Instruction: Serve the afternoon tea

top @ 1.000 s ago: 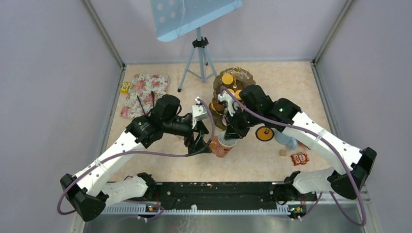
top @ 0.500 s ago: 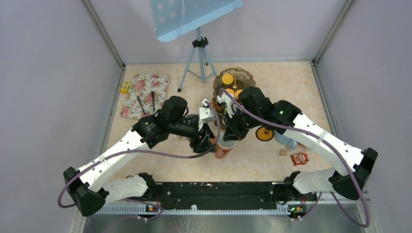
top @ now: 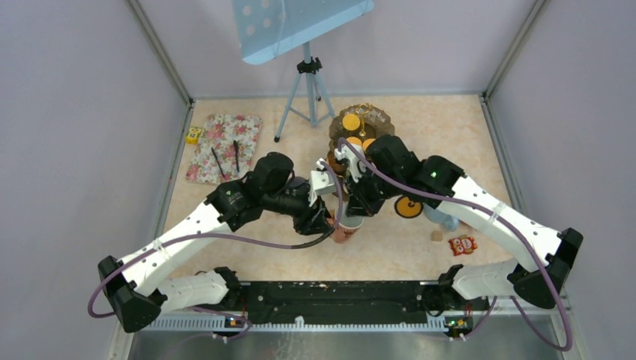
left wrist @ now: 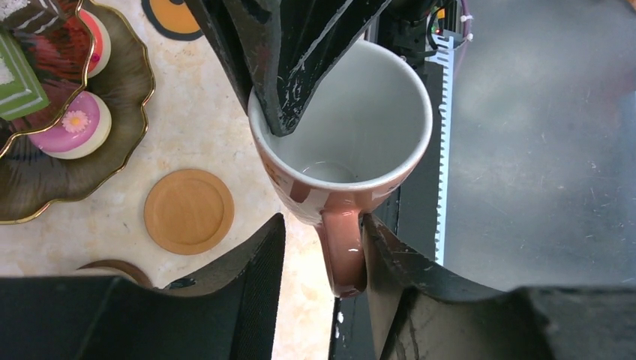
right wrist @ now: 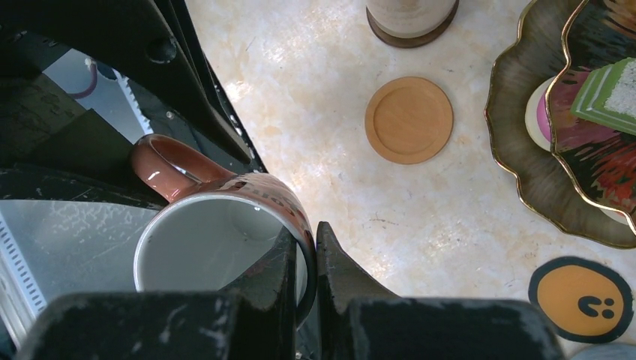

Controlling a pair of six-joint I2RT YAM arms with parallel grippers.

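An orange-brown mug (top: 346, 227) with a white inside hangs well above the table. My right gripper (right wrist: 306, 232) is shut on the mug's rim (right wrist: 210, 247), one finger inside and one outside. My left gripper (left wrist: 322, 225) straddles the mug's handle (left wrist: 343, 251). Its right finger touches the handle, and a gap shows on the left side. The dark gold-rimmed stand (left wrist: 45, 180) holds a pink cake (left wrist: 73, 126) and a green cake (left wrist: 15, 79). A round brown coaster (left wrist: 188, 211) lies bare beside the stand (right wrist: 525, 150).
Another mug on a dark coaster (right wrist: 411, 11) stands past the bare coaster (right wrist: 409, 119). A light blue mug (top: 442, 217), an orange smiley disc (top: 409, 206) and a red packet (top: 463, 244) lie right. The floral mat (top: 223, 146) with black tongs (top: 225, 159) and a tripod (top: 304, 90) sit at the back.
My left arm has moved right to the mug, and its jaws have narrowed around the handle. The right gripper has kept its hold on the rim, barely moving.
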